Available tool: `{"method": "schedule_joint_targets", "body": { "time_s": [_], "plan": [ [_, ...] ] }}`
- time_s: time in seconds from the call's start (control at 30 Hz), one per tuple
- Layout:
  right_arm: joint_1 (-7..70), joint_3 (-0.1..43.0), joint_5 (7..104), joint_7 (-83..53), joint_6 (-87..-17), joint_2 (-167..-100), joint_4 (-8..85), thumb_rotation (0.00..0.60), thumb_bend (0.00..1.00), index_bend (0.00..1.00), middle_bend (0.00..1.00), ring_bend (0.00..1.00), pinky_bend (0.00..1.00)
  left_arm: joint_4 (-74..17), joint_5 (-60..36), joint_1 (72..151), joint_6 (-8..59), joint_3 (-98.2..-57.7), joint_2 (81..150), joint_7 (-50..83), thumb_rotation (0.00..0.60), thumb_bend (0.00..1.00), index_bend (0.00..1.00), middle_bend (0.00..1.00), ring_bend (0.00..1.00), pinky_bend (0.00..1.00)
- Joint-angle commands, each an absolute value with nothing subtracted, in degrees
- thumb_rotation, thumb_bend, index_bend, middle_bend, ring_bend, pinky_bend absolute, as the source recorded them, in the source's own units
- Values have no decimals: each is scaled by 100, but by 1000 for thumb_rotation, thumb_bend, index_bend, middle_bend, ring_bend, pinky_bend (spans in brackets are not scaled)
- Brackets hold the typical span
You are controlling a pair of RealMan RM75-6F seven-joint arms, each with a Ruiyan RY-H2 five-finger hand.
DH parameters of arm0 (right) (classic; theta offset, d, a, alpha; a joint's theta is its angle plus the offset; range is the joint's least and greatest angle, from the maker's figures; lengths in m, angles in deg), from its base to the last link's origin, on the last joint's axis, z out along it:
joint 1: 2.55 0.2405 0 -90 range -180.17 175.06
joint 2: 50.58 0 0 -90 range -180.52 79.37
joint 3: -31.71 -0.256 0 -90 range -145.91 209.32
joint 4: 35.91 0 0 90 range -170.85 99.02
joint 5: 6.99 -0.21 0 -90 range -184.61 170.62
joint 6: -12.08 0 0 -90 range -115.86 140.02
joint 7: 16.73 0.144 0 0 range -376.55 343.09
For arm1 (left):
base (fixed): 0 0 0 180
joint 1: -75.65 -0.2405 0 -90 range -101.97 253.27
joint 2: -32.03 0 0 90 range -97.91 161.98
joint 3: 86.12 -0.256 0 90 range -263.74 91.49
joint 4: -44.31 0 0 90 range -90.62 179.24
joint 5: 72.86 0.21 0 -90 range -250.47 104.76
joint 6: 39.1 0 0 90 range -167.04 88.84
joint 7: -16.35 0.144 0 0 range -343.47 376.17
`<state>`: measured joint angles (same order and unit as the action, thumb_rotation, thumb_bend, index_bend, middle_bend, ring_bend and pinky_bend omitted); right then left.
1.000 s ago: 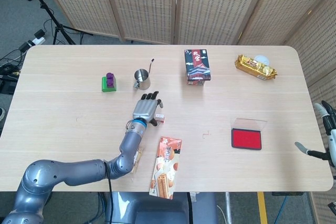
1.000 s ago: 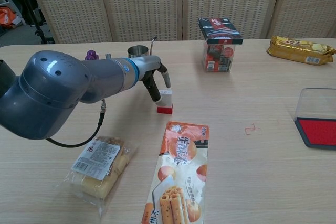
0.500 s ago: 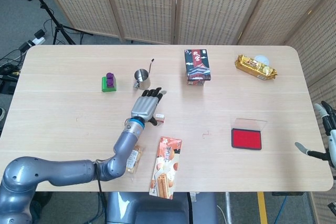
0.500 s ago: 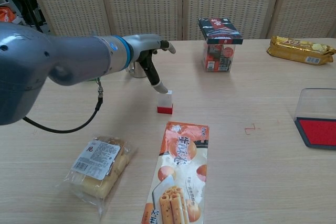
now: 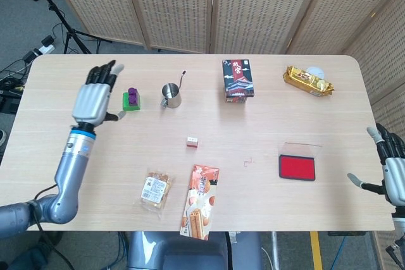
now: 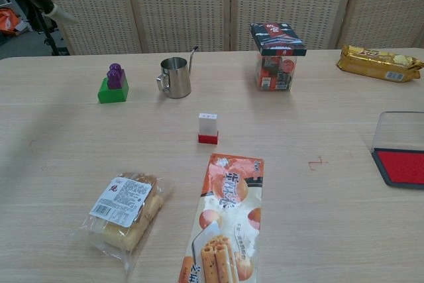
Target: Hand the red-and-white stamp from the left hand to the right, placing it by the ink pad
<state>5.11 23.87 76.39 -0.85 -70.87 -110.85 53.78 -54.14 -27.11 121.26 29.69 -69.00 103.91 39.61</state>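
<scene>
Head view: left hand raised over the far-left part of the tabletop, fingers spread and straight, holding nothing. It sits just beside the green-and-purple block and well apart from the red-and-white stamp. Right hand at the right edge of the tabletop, fingers apart, empty, near the ink pad but not touching it.

Chest view: stamp stands upright on the bare tabletop, red base down, white cap up, untouched. Only a fingertip of the left hand shows at the top-left corner; right hand not seen here.

Stamp lies roughly mid-tabletop, between the steel cup behind it and the snack packet in front, the wrapped bread to its near left. Ink pad lies open, lid up, well to the stamp's right.

Judgement: neither hand has the stamp, so the handover is not begun. The upright pose leaves the cap free for a pinch from above. The left hand is the nearer of the two; the right is moving slowly at the pad side. Risk: the narrow stamp may tip if nudged.
</scene>
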Motion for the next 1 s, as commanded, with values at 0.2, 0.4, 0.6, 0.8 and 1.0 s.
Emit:
{"method": "schedule_joint_targets", "body": {
  "time_s": [0.2,0.4,0.6,0.8,1.0],
  "plan": [
    [1163,2216,7558,-960,-6213,-10876,6190,600,0,0,0,0,0,-5082,-1469,10646,3547,-7515,9514,1942,600,160,0,0,0,0],
    [2081,1812,6995,-1741,-5046,-10744,6755,600,0,0,169,140,208,-5087,-1080,9982,3886,-7854,9300,1370,600,164,0,0,0,0],
    [3092,1370,5918,-2744,-4281,-11406,6950,600,0,0,589,567,713,-5227,-706,9684,4058,-7900,9061,972,600,174,0,0,0,0],
    [4180,1154,4500,-3862,-3944,-12370,6637,600,0,76,787,783,957,-5282,-663,9591,3905,-7842,8905,720,600,178,0,0,0,0],
    [5034,1219,3626,-4933,-4232,-13411,6156,600,0,191,901,937,1000,-5225,-667,9634,3558,-7804,8850,587,600,186,0,0,0,0]
  ]
}}
